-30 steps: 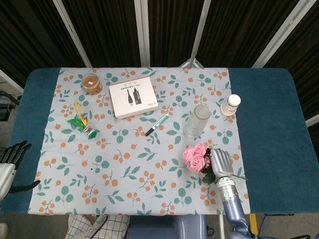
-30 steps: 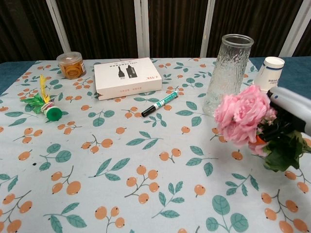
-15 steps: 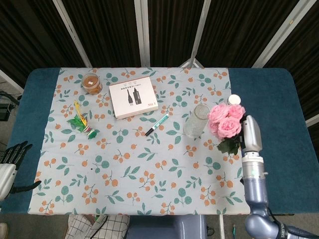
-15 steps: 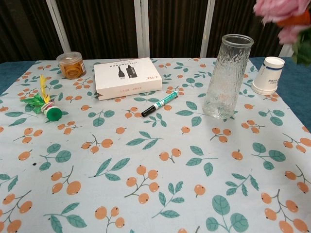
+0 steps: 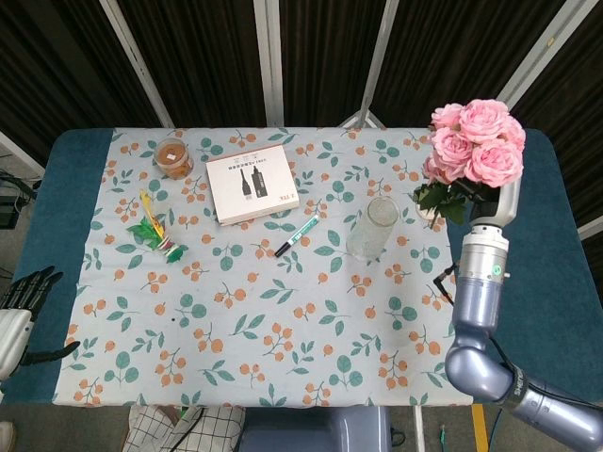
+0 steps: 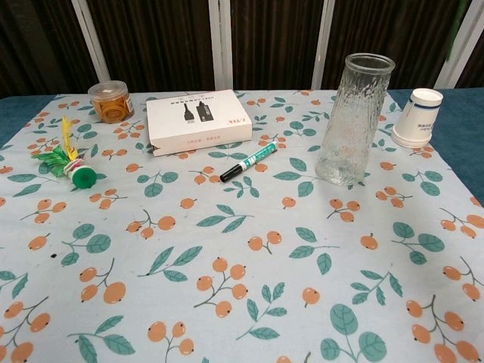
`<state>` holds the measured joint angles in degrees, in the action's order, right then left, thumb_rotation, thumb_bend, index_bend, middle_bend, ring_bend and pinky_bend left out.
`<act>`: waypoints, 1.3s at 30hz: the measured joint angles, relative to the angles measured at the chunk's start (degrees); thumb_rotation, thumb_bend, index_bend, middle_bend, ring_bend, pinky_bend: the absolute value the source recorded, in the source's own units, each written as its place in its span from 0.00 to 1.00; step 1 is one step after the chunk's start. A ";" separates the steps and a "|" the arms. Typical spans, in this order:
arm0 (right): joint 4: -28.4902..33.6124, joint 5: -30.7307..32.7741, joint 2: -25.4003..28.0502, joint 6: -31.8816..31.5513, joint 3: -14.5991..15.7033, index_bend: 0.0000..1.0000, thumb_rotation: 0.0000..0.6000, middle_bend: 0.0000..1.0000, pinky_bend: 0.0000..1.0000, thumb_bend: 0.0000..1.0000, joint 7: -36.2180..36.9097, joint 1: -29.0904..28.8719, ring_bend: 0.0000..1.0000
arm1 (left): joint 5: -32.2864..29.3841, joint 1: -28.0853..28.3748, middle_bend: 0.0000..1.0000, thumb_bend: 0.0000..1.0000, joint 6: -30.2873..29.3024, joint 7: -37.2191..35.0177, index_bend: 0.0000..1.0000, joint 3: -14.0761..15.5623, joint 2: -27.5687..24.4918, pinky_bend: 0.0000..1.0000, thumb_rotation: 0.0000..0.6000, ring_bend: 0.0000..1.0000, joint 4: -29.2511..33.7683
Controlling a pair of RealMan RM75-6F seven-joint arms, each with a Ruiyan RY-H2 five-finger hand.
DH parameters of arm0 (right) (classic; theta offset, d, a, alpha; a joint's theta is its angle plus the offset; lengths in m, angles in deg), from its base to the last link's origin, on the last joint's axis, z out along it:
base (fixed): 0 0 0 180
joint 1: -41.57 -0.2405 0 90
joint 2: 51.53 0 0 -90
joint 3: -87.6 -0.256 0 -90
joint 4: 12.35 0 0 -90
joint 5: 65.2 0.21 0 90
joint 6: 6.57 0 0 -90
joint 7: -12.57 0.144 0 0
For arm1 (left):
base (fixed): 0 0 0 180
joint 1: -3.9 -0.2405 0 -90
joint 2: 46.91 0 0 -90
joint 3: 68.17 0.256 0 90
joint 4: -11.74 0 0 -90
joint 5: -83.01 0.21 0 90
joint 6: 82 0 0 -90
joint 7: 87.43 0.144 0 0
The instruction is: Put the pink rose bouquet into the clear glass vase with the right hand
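Observation:
My right hand (image 5: 497,202) holds the pink rose bouquet (image 5: 474,141) high above the table, its blooms toward the camera and its green leaves (image 5: 443,200) hanging below. The bouquet hides most of the hand. The clear glass vase (image 5: 371,228) stands upright and empty on the flowered cloth, to the left of the bouquet; in the chest view the vase (image 6: 352,119) shows at right of centre, while the bouquet and right hand are out of that frame. My left hand (image 5: 24,294) hangs off the table's left edge, holding nothing, fingers apart.
A white paper cup (image 6: 420,117) stands right of the vase. A green marker (image 5: 297,235), a white box (image 5: 252,185), an amber-filled jar (image 5: 173,157) and a green-yellow shuttlecock toy (image 5: 154,232) lie on the cloth to the left.
The right hand has lifted the bouquet from the cloth near the front edge, up and toward the far right, out of the chest view. The left hand has stayed put.

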<state>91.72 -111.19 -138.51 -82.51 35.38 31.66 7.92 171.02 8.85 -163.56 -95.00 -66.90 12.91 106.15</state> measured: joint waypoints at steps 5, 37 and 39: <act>-6.05 0.17 -3.80 0.30 -1.48 0.53 1.00 0.66 0.42 0.27 3.85 -5.01 0.54 | -0.38 0.13 0.00 0.00 0.52 -0.49 0.00 -0.02 -0.13 0.00 1.00 0.00 0.05; -17.30 0.16 -12.74 0.50 6.42 0.44 1.00 0.55 0.08 0.27 8.35 -9.53 0.41 | -0.51 0.58 0.00 0.00 1.26 -1.90 0.00 -0.03 -0.63 0.00 1.00 0.00 0.15; -18.01 0.11 -13.19 0.83 7.57 0.42 1.00 0.51 0.04 0.27 8.11 -9.39 0.36 | -0.50 0.57 0.00 0.00 1.21 -1.66 0.00 -0.04 -0.57 0.00 1.00 0.00 0.09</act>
<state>73.71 -111.08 -151.69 -81.68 42.94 39.77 -1.47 170.52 9.42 -162.36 -96.66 -66.94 12.34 106.24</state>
